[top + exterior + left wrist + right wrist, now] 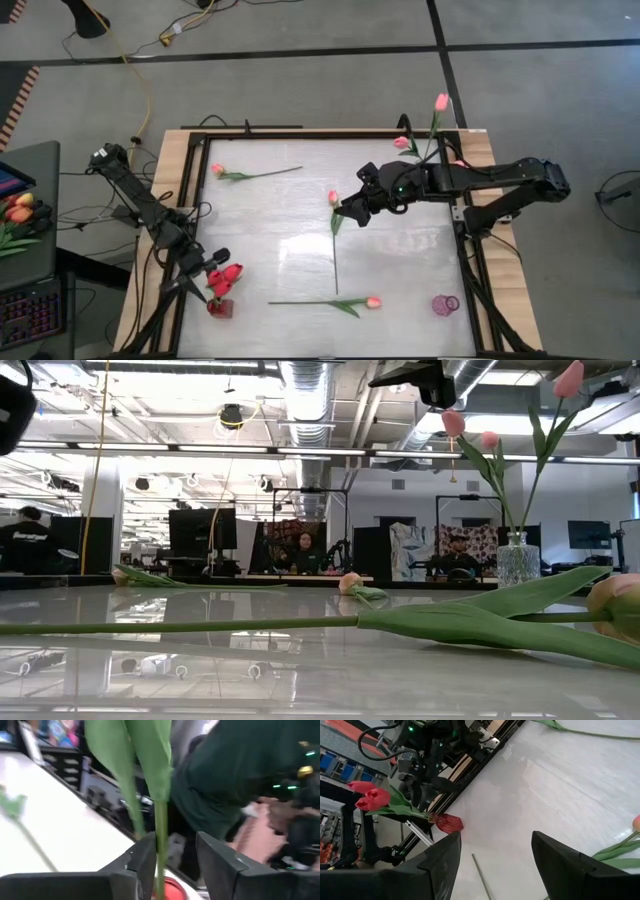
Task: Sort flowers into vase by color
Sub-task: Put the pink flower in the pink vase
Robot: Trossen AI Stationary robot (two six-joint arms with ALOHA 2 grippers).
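Observation:
Three red tulips (226, 277) stand in a small red vase (219, 306) at the table's near left corner. My left gripper (175, 842) is level beside them, open, with one green stem (161, 827) rising between its fingers above the vase's rim (174, 888). Three pink tulips lie flat on the table: far left (217, 170), middle (333, 198) and near (372, 301). My right gripper (350, 211) hangs open well above the middle one. More pink tulips (441, 101) stand in a clear vase (517, 560) at the far right. My left gripper's fingers stand apart on either side of the red tulip's stem (161, 850), coming at it level and lying across it. The stem runs close along one finger (147, 855). I cannot tell whether it touches that finger. The tulip stands upright in the vase.
A purple vase (445, 304) stands at the near right corner. The table's dark frame (186, 200) runs along its edges. Bunched orange-red tulips (18, 210) lie on a side desk off the left. People sit in the room behind.

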